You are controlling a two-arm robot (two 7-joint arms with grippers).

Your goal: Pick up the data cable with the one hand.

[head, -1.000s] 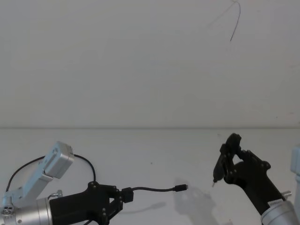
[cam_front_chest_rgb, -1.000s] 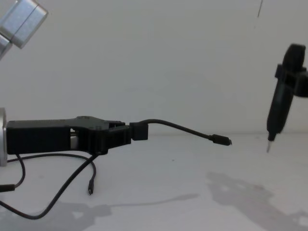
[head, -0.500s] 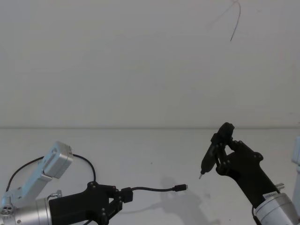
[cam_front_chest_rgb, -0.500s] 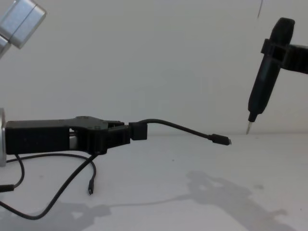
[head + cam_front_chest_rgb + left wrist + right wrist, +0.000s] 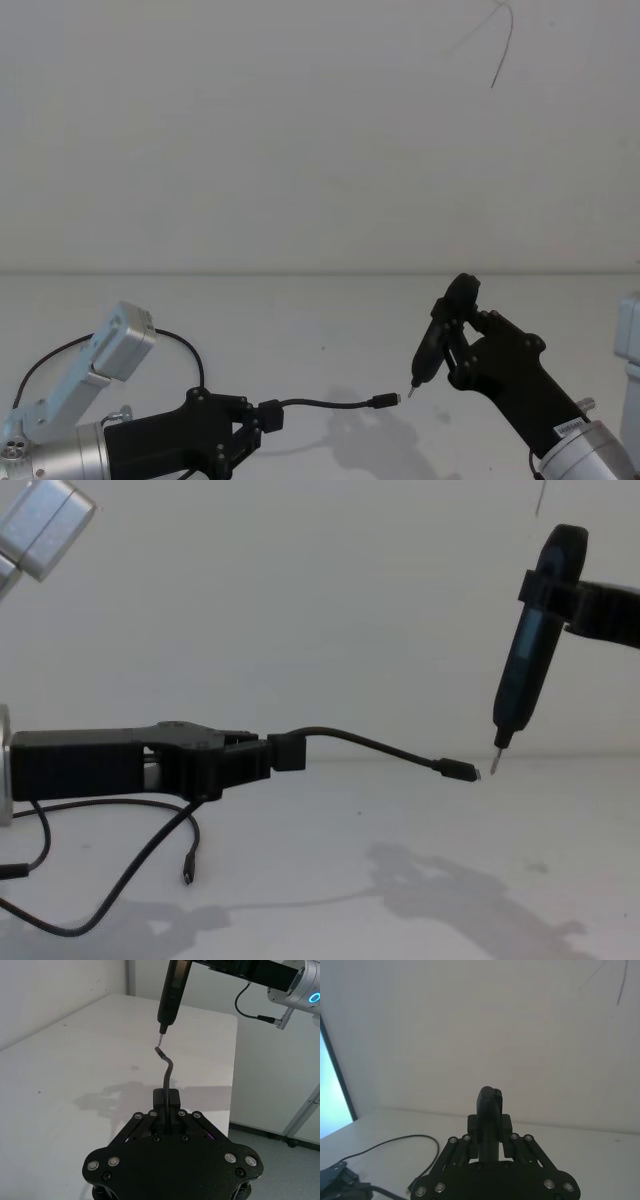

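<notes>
My left gripper (image 5: 256,424) (image 5: 262,759) (image 5: 166,1111) reaches in low from the left and is shut on the data cable. From the fingertips a short stretch of the data cable (image 5: 325,405) sticks out above the table and ends in a small connector (image 5: 462,772) (image 5: 159,1051). More thin black cable hangs under the gripper to a small plug (image 5: 186,874) near the table. My right gripper (image 5: 463,349) (image 5: 490,1136) is shut on a black pen-shaped tool (image 5: 525,660), whose pale tip (image 5: 495,769) hangs just beside the connector.
The white table (image 5: 320,320) runs back to a plain wall; its far edge (image 5: 232,1060) drops off beside the right arm. A short cord with a silver barrel plug (image 5: 276,1019) hangs at the right wrist. My left arm's silver link (image 5: 118,342) rises at the left.
The right gripper has carried the pen-shaped tool leftward, bringing its tip close to the cable's free connector. The left gripper and the cable have stayed still.
</notes>
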